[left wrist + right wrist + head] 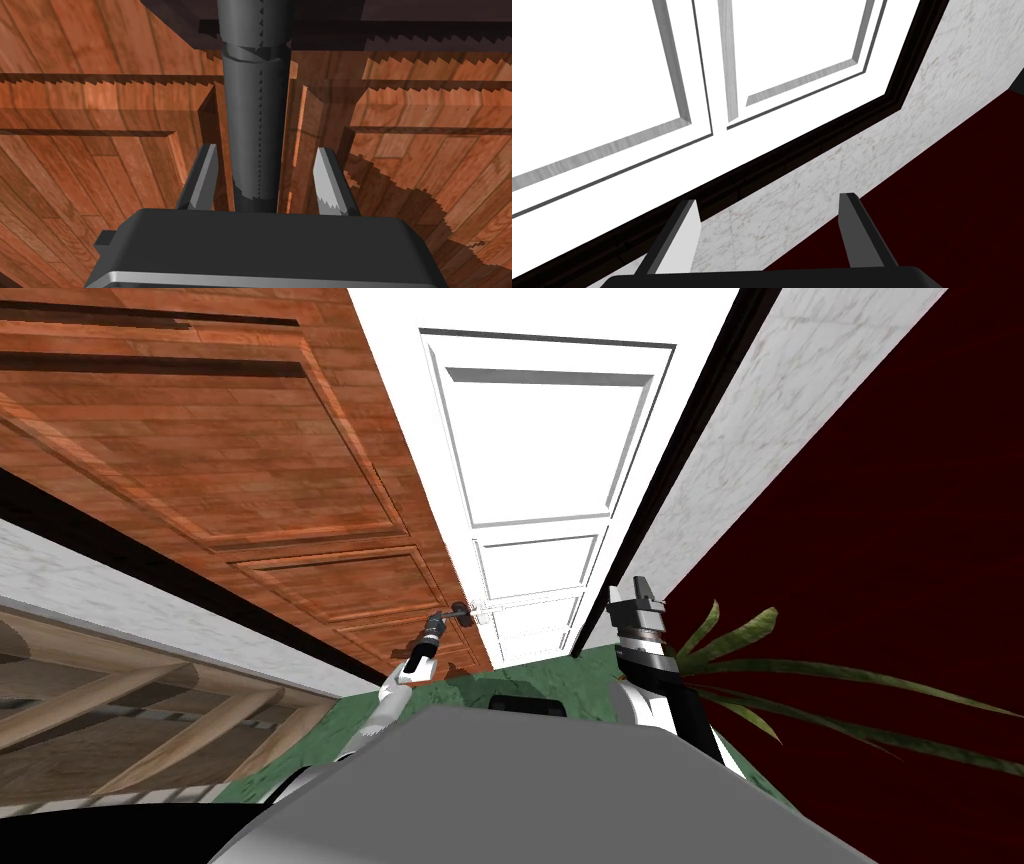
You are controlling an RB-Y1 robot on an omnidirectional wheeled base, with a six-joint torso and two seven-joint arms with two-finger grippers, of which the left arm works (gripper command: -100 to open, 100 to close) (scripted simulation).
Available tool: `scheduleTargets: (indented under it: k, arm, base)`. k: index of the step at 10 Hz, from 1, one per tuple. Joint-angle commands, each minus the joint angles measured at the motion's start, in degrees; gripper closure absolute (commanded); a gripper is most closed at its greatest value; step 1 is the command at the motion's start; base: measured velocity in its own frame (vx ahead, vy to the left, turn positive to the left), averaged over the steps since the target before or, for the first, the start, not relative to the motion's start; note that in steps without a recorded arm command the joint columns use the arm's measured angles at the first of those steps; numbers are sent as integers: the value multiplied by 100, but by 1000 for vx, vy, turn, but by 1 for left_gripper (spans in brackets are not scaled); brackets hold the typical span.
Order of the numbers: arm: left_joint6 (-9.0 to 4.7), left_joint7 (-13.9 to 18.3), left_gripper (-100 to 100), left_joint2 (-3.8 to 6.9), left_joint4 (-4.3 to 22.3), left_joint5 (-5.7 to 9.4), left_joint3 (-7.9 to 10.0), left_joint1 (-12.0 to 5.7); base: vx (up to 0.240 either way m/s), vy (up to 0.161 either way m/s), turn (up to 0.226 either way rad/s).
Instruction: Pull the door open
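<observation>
Slippage worries me: left pincer (265, 149) straddles the dark handle (255, 100) at the near right edge of the wood door (250, 458), blades apart, unclamped; pulling now could lose it. My right pincer (768, 200) hangs open.

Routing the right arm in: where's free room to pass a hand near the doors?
Free: the green floor strip before the white door, between the left tool and the right tool. Crowded: the handle on the brown door, straddled by the open left tool; the right tool's side, hemmed by wall and plant.
</observation>
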Motion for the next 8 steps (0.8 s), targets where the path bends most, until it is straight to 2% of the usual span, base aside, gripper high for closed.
scheduleTargets:
  k: [1,5,6,8]
  arm:
    - [4,-2,100,1,-1,0,3,5]
    - [4,-2,100,1,-1,0,3,5]
    - [-12,75,100,87,-22,7,-37,83]
    - [-53,185,100,183,-84,4,-144,160]
  base:
    - [-25,2,3]
    - [-13,-1,-3]
    - [-130,29,-71]
    - [-209,37,-115]
